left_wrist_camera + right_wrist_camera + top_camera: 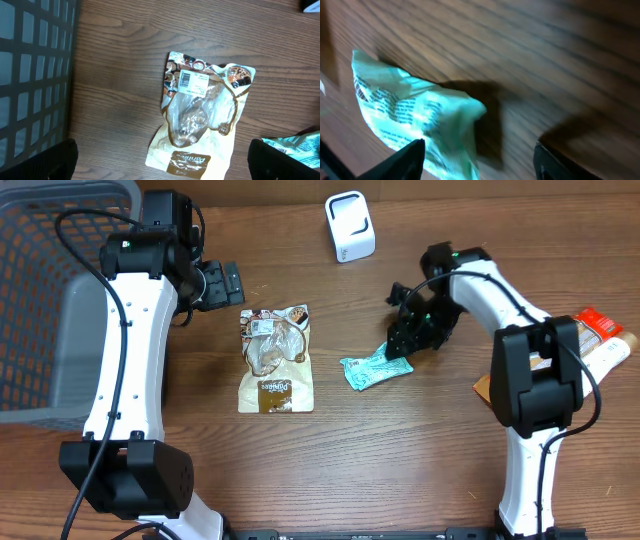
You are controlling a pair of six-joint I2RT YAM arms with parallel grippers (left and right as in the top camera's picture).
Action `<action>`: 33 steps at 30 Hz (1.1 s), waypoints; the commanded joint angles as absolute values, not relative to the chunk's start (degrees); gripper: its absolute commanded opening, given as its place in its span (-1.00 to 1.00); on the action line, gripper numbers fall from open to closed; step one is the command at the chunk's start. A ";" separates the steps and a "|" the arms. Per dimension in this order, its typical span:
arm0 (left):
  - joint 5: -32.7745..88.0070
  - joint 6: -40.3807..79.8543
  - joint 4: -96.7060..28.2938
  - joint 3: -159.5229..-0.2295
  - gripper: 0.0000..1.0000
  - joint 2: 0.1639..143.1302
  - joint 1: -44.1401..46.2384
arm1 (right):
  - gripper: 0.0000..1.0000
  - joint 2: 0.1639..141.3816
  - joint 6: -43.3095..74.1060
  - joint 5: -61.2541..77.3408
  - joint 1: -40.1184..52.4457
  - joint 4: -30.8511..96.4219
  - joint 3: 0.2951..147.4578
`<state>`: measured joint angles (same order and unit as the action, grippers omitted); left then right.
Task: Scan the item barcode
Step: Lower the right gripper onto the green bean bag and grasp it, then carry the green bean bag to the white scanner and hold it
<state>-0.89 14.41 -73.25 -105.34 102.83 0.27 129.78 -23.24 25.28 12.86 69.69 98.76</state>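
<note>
Teal packet (375, 370) lies flat near the tabletop's centre, 1 end beneath the right fingers (400, 160), which are spread and pinch nothing. Left fingers (45, 165), spread wide, hang toward the rear-left, near the brown pouch (276, 358). White scanner (350, 226): rear edge. Grey basket (30, 260): rear-left corner.

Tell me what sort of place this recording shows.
Probably a mock shop checkout on a lab bench: a small white box-shaped barcode scanner, a grey plastic mesh basket and packaged goods, such as a brown snack pouch, sit on a wooden table.
</note>
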 commanded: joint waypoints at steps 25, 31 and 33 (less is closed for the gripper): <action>-0.58 13.28 -73.21 -105.03 1.00 103.07 0.40 | -0.93 129.75 -10.76 32.40 17.15 65.93 96.97; -0.58 13.28 -73.21 -105.03 0.99 103.07 0.40 | -0.92 125.54 -10.04 34.63 15.66 69.47 104.09; -0.56 13.28 -73.21 -105.03 1.00 103.07 0.40 | -0.92 122.39 -8.67 34.61 15.66 68.38 105.25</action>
<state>-0.86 14.41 -73.25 -105.34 102.83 0.27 128.62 -10.26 31.70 16.03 69.14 101.71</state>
